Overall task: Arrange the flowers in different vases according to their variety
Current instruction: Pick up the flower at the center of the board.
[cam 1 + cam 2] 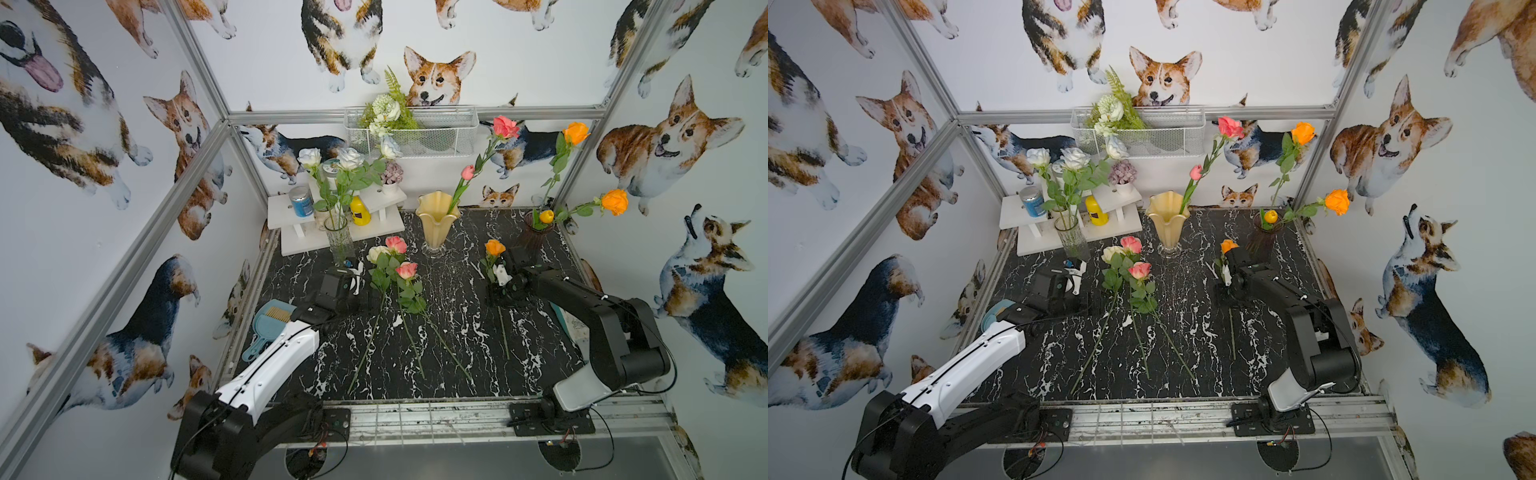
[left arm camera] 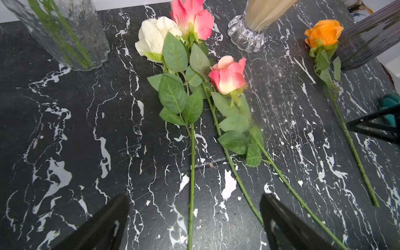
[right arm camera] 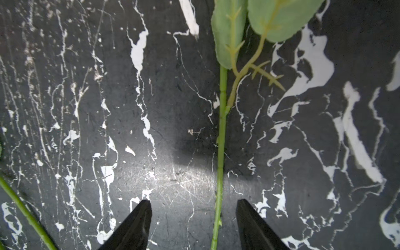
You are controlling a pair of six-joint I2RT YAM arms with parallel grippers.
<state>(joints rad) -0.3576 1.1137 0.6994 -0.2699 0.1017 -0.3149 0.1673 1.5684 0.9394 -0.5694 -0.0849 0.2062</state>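
Both top views look steeply down from above the 6 o'clock edge of the counter (image 1: 457,340) toward 12, taking it all in. The left wrist camera looks low across the lying roses (image 2: 227,75). The right wrist camera sits close over the orange rose's stem (image 3: 221,140), which both wrist views share.

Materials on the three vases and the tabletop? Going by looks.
Clear vase: looks like textured transparent glass; stems show through it.
Creamy-yellow vase: opaque glossy body on a clear fluted foot, probably glass, possibly plastic.
Dark purple vase: ribbed, translucent, likely tinted glass.
Tabletop: black marble-look surface with white veins, scuffed; stone or printed film, cannot tell.
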